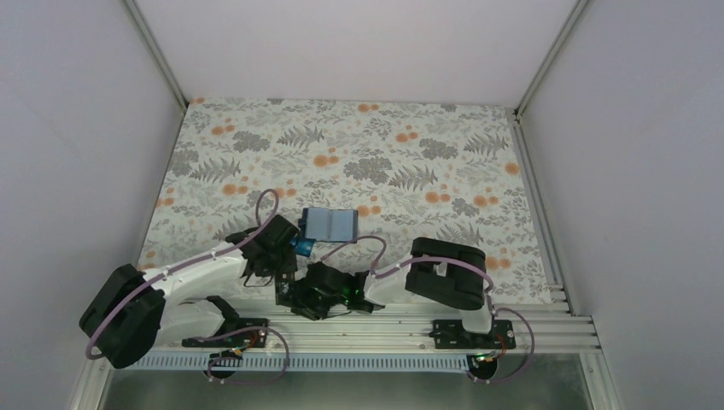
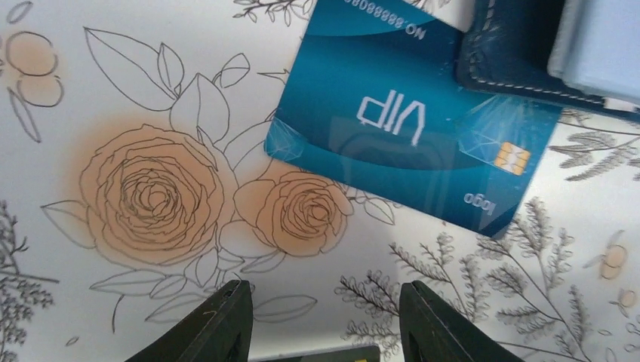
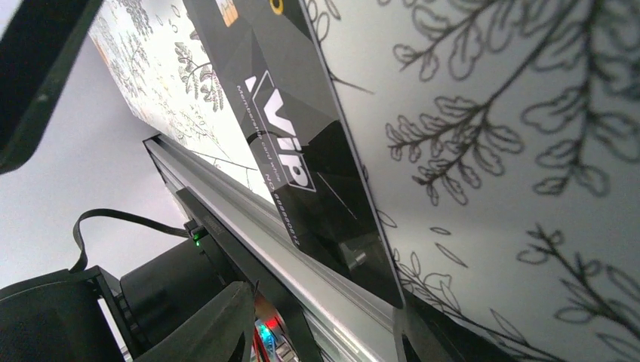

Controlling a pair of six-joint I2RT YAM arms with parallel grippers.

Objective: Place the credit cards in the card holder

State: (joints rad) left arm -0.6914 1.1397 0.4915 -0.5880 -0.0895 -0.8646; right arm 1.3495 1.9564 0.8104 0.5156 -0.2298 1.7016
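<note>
The card holder (image 1: 329, 224) lies open on the flowered cloth, its pale blue-grey inside up; its navy stitched corner (image 2: 521, 53) shows in the left wrist view. A teal-blue credit card (image 2: 411, 124) marked VIP lies flat with one corner tucked under that corner. My left gripper (image 2: 324, 320) hovers open just short of this card, with the end of a black card showing between its fingers. A black credit card (image 3: 302, 151) marked VIP lies at the table's near edge, one end jutting over the rail. My right gripper (image 3: 324, 332) is open there, its right finger (image 3: 445, 335) by the card's corner.
The aluminium rail (image 3: 302, 256) with both arm bases runs along the near edge, right under the black card. White walls close the table's sides and back. A dark slab (image 3: 38, 75) fills the top left of the right wrist view; what it is I cannot tell.
</note>
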